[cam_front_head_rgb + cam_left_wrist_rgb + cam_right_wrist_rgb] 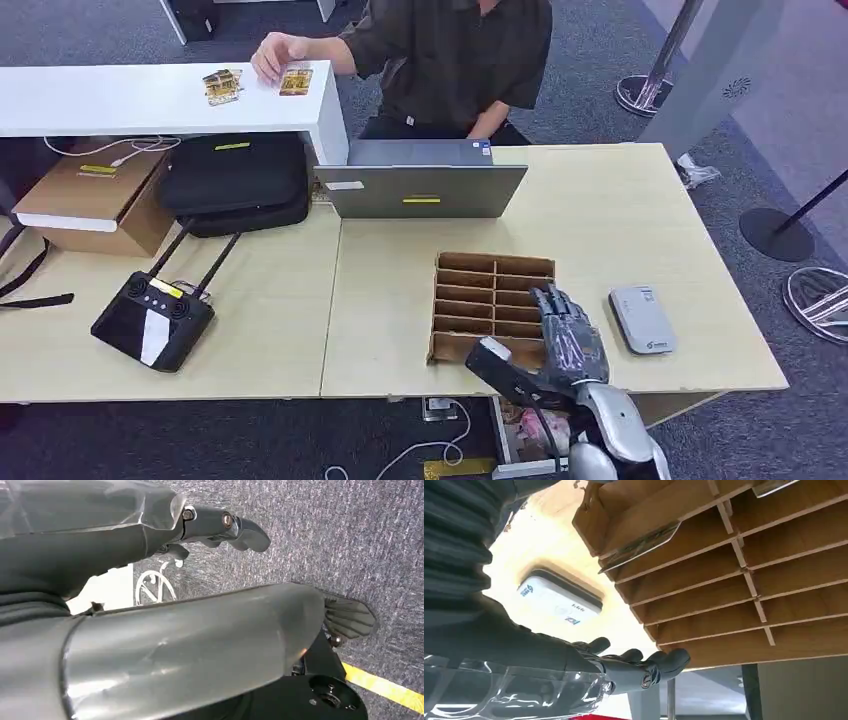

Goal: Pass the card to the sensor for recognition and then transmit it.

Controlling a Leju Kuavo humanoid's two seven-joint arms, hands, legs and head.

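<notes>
Head view: the right hand [566, 338] is stretched over the right-hand slots of the brown slotted rack [480, 290] on the counter [620, 220], fingers extended and slightly apart, holding nothing; whether the fingertips touch the dividers cannot be told. The white sensor [642, 319] lies flat on the counter just beside the rack, to the right of the hand and apart from it. A person [450, 60] behind the laptop [420, 185] rests a hand on a white shelf [150, 100] next to some yellowish cards [222, 86]. Right wrist view: the right hand's dark fingers [659, 662] are straight and empty, close beside the rack's outer edge. A card [644, 547] lies tilted in one rack slot, its thin pale edge showing; the sensor's printed face is legible as a marking only. Left wrist view: the left hand [220, 527] hangs over grey carpet [350, 540], fingers loosely curled, holding nothing.
</notes>
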